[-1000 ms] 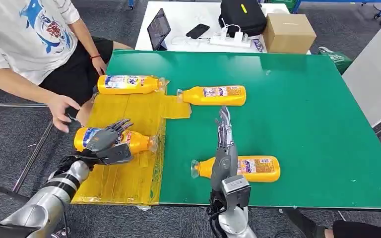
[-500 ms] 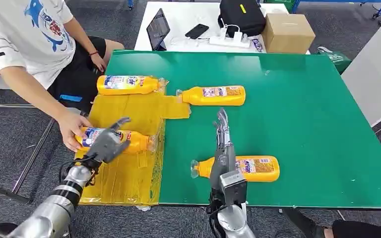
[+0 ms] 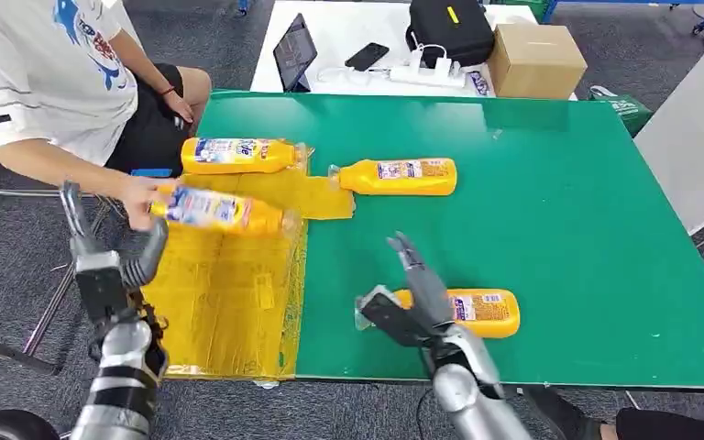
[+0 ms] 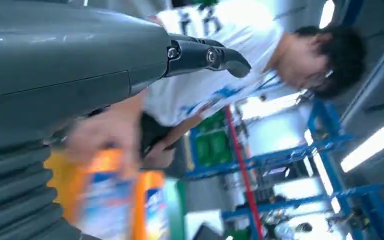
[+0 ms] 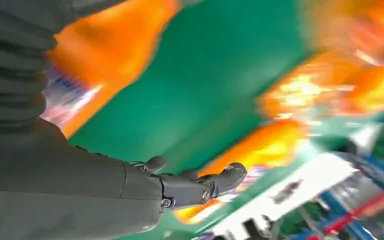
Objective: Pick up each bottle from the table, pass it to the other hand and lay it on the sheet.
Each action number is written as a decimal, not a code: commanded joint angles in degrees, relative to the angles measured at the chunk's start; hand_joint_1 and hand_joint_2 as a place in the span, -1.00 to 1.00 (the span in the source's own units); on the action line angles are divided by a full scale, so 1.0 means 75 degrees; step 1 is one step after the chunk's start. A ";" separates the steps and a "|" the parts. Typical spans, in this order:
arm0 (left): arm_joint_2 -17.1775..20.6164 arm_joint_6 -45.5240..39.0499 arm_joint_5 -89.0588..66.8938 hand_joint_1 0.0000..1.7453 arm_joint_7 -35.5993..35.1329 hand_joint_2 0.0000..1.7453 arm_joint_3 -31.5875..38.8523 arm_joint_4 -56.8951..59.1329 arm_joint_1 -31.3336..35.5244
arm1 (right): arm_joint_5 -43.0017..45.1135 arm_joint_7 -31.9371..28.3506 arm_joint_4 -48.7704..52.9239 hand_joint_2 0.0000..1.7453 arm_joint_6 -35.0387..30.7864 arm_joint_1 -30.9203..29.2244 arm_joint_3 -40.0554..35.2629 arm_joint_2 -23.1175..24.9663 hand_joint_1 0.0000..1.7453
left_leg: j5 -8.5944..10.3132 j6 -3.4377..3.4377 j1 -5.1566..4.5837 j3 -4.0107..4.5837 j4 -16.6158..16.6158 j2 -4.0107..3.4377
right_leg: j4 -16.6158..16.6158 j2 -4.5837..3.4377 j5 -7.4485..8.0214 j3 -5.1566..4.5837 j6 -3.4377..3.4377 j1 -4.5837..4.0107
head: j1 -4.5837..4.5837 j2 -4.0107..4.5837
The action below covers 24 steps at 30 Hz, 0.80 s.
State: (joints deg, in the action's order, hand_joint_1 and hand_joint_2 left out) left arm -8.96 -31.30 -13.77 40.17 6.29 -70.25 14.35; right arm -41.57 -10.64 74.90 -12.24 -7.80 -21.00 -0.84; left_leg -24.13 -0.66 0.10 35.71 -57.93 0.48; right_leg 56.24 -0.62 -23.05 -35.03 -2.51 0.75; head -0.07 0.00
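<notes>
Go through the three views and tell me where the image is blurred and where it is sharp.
Head view: mostly sharp, labels readable on the bottle near the right hand; only the robot's hands, the person's hand and the bottle in it are smeared. Left wrist view: left hand crisp, bottles and person motion-blurred. Right wrist view: fingers sharp, green table and orange bottles streaked.

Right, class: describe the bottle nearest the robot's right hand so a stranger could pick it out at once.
Start at the green table and go to its near edge. An orange bottle lies there on its side, beside the right hand. Unlike the other bottles, it lies far from the yellow sheet.
</notes>
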 commanded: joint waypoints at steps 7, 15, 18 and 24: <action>-0.0425 0.0259 0.0017 -1.00 -0.0023 1.00 0.0179 -0.0001 -0.0516 | -0.0234 0.0442 0.0035 1.00 0.0551 0.0027 0.0415 -0.0890 -1.00 | -0.0030 0.0005 0.0016 -0.0047 -0.0008 -0.0002 | -0.0002 0.0016 -0.0022 0.0048 0.0019 -0.0023 | -0.0003 0.0000; -0.0317 0.0087 0.0106 -1.00 -0.0023 1.00 0.0271 0.0266 -0.0392 | 0.0224 0.0371 -0.0439 1.00 0.1037 -0.0095 0.0289 -0.0972 -1.00 | -0.0014 -0.0005 0.0018 -0.0036 0.0005 0.0000 | -0.0011 0.0015 -0.0010 0.0034 0.0006 -0.0022 | -0.0003 0.0000; -0.0263 0.0193 0.0215 -1.00 -0.0023 1.00 0.0290 0.0390 -0.0346 | 0.0480 0.0298 -0.0674 1.00 0.1294 -0.0293 0.0286 -0.1120 -1.00 | -0.0029 -0.0002 0.0026 -0.0059 0.0004 -0.0018 | -0.0018 0.0000 -0.0015 0.0061 0.0012 -0.0031 | -0.0003 0.0000; -0.0280 0.0213 0.0185 -1.00 -0.0023 1.00 0.0096 0.0585 -0.0246 | 0.0998 0.0118 -0.0958 1.00 0.1922 -0.0606 0.0213 -0.1475 -1.00 | -0.0008 -0.0003 0.0012 -0.0022 0.0005 0.0002 | -0.0010 0.0012 -0.0005 0.0025 0.0006 -0.0017 | 0.0000 0.0000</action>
State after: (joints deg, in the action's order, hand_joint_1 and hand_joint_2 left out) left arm -11.28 -29.81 -12.57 40.19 6.80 -70.71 10.06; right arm -36.29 -9.05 74.34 -0.62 -8.55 -18.25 -8.76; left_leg -24.16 -0.70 0.18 35.73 -57.93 0.46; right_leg 56.23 -0.63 -23.06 -35.07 -2.52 0.66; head -0.07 0.00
